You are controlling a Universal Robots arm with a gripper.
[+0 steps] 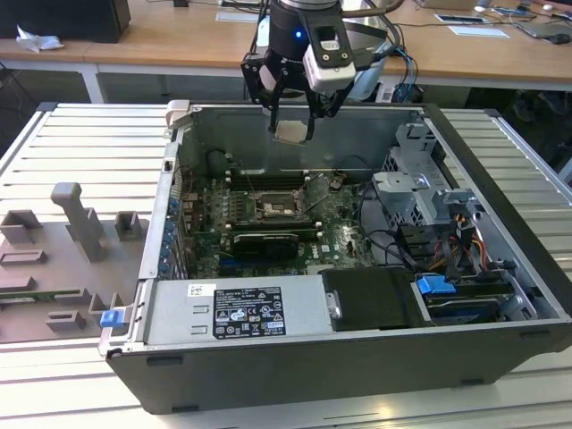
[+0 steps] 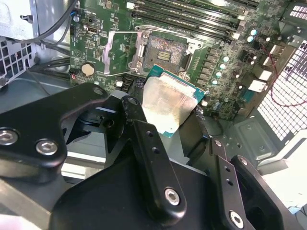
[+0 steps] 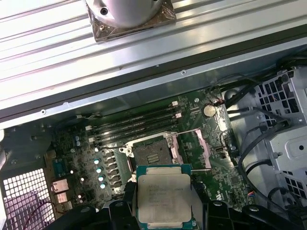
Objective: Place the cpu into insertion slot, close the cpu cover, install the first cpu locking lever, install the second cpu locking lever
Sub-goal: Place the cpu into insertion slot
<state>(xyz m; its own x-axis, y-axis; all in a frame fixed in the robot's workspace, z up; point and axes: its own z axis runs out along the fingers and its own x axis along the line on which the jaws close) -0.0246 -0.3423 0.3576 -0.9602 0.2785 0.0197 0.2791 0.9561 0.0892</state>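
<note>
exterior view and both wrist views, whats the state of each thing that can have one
cpu, gripped by its edges, held up, not in the slot
slot, empty, uncovered
cover, swung open beside the slot
gripper, shut on the cpu
computer case, side open

Nothing legible: the white rectangular sticker [image 1: 247, 312] on the grey metal box [image 1: 170, 319], exterior view's lower centre, and the flat square silver-topped cpu [image 3: 163, 197] bear unreadable print.
</note>
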